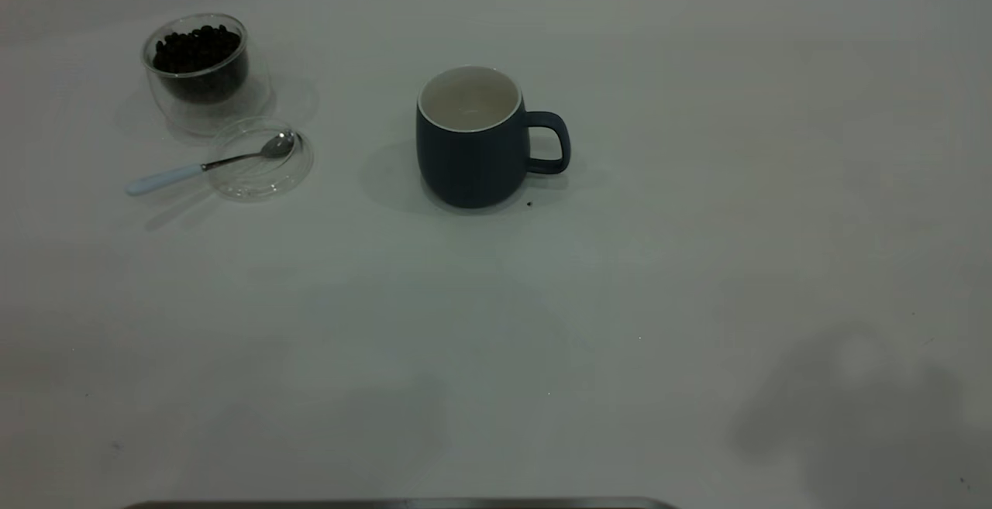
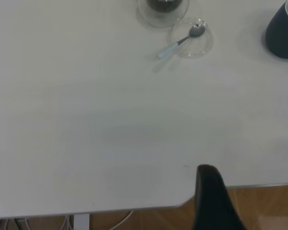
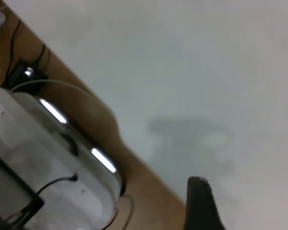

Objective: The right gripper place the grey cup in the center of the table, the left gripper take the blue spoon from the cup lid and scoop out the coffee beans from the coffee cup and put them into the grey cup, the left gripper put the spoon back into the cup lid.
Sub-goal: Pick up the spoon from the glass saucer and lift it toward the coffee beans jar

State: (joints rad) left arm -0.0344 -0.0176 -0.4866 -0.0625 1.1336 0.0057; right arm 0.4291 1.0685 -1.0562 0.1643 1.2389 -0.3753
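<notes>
The grey cup [image 1: 469, 160] stands upright in the middle of the table [image 1: 620, 338], handle to the right, its white inside bare. At the far left the coffee cup [image 1: 203, 102] holds coffee beans [image 1: 196, 48]. Just in front of it lies the cup lid [image 1: 256, 193]. The blue spoon [image 1: 209, 164] rests with its bowl in the lid and its handle out over the rim. Neither arm shows in the exterior view. My left gripper [image 2: 249, 206] hangs open over the table's near edge, far from the spoon [image 2: 180, 43] and the lid [image 2: 201, 48]. My right gripper [image 3: 249, 215] is open at the table's edge, holding nothing.
A tiny dark speck [image 1: 529, 203] lies by the grey cup's base. Wooden floor [image 2: 259, 201] shows past the table's near edge. A white device with cables [image 3: 38, 167] sits beside the table's edge in the right wrist view.
</notes>
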